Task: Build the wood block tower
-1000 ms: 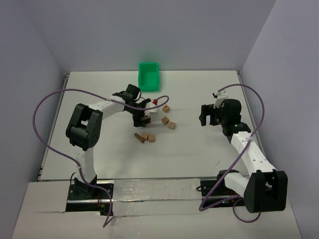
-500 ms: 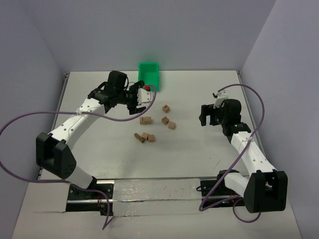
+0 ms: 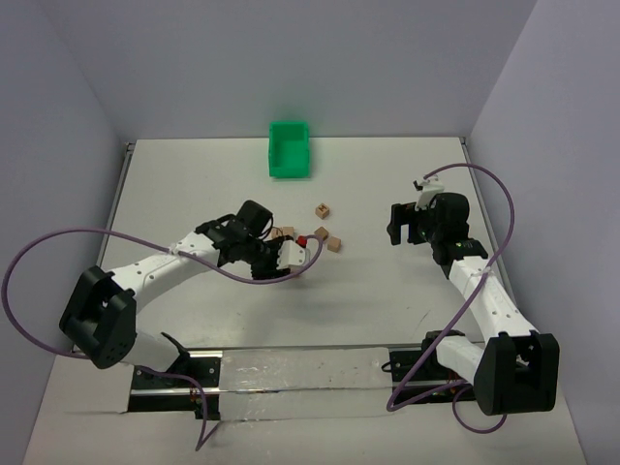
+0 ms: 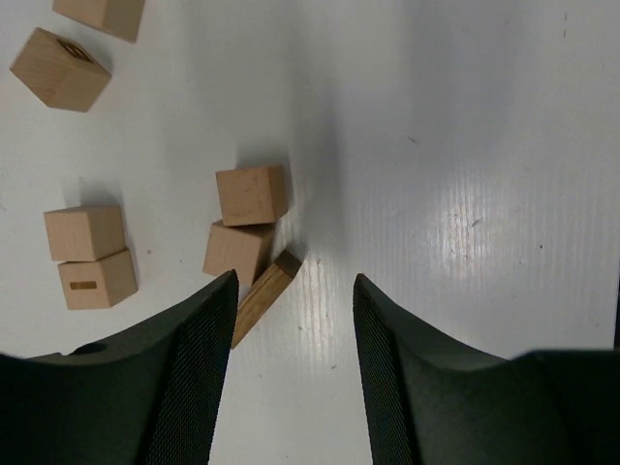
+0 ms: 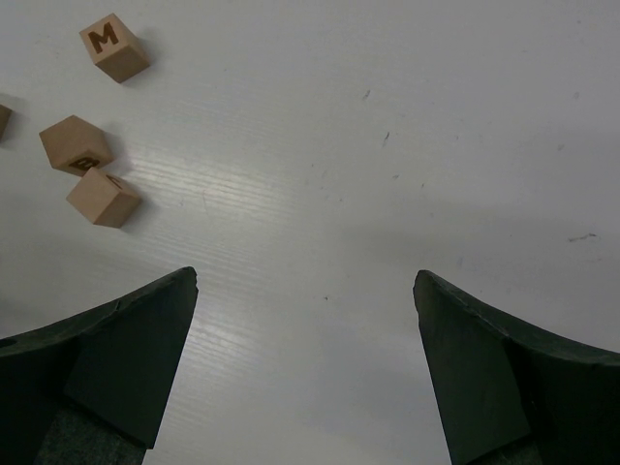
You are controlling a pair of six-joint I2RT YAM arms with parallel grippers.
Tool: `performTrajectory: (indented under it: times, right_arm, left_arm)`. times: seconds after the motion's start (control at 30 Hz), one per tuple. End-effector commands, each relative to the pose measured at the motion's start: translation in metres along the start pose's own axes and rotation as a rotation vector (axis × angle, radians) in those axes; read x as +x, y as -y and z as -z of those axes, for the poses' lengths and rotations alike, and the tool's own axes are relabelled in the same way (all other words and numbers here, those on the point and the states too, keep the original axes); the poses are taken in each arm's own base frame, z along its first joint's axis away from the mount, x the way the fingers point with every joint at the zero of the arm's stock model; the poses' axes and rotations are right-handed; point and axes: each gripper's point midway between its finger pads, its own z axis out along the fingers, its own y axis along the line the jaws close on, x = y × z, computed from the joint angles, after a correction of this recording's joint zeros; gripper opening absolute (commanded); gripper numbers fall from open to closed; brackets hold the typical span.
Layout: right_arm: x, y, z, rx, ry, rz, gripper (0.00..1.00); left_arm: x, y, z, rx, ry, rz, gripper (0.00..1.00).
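A robotics lab bench, boxed in as a test cell.

Two white-and-black robot arms (image 3: 145, 271) are bolted to a metal rail (image 3: 291, 363) at the near edge of a plain white table (image 3: 387, 300), and purple cables (image 3: 97, 231) loop loose from their bases and wrists. Bare lavender-grey walls (image 3: 387, 58) close the table in on three sides. Practice props lie on the table: small wood blocks (image 3: 323, 209) with letters burned into some faces, and a green plastic bin (image 3: 290, 150) near the back wall.

The left arm (image 3: 145, 272) and right arm (image 3: 489, 300) are white with chunky black joints, each trails a looping purple cable (image 3: 73, 232), and the left gripper (image 4: 293, 281) has dark bumpy fingers (image 4: 194, 358).
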Motion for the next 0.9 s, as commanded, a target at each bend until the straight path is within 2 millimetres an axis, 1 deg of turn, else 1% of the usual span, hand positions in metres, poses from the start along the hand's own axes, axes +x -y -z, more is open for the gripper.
performTrajectory:
  times: [0.0, 0.2, 0.27, 0.33, 0.47, 0.6, 0.73, 0.87]
  right_arm:
    - [-0.028, -0.003, 0.006, -0.005, 0.071, 0.019, 1.0]
    - [-0.026, -0.003, 0.005, -0.007, 0.064, 0.021, 1.0]
    - [-0.026, -0.002, 0.005, -0.006, 0.064, 0.021, 1.0]
    - [-0.027, -0.002, 0.005, -0.004, 0.064, 0.022, 1.0]
    - [-0.026, -0.002, 0.005, -0.004, 0.061, 0.023, 1.0]
    - [-0.025, -0.002, 0.005, -0.002, 0.059, 0.024, 1.0]
    - [-0.025, -0.001, 0.004, 0.002, 0.058, 0.025, 1.0]
    - [-0.024, -0.001, 0.004, 0.002, 0.055, 0.026, 1.0]
  left_arm:
    - [0.012, -0.008, 0.004, -0.05, -0.026, -0.083, 0.58]
    - [0.031, -0.029, 0.005, -0.074, -0.046, -0.095, 0.61]
    - [0.034, -0.036, 0.004, -0.075, -0.051, -0.098, 0.61]
    - [0.042, -0.048, 0.006, -0.08, -0.063, -0.088, 0.61]
    - [0.048, -0.06, 0.004, -0.077, -0.069, -0.095, 0.61]
    - [0.052, -0.061, -0.003, -0.054, -0.073, -0.11, 0.59]
    - [0.057, -0.056, -0.009, -0.029, -0.069, -0.12, 0.57]
    - [0.061, -0.046, -0.017, 0.023, -0.061, -0.121, 0.54]
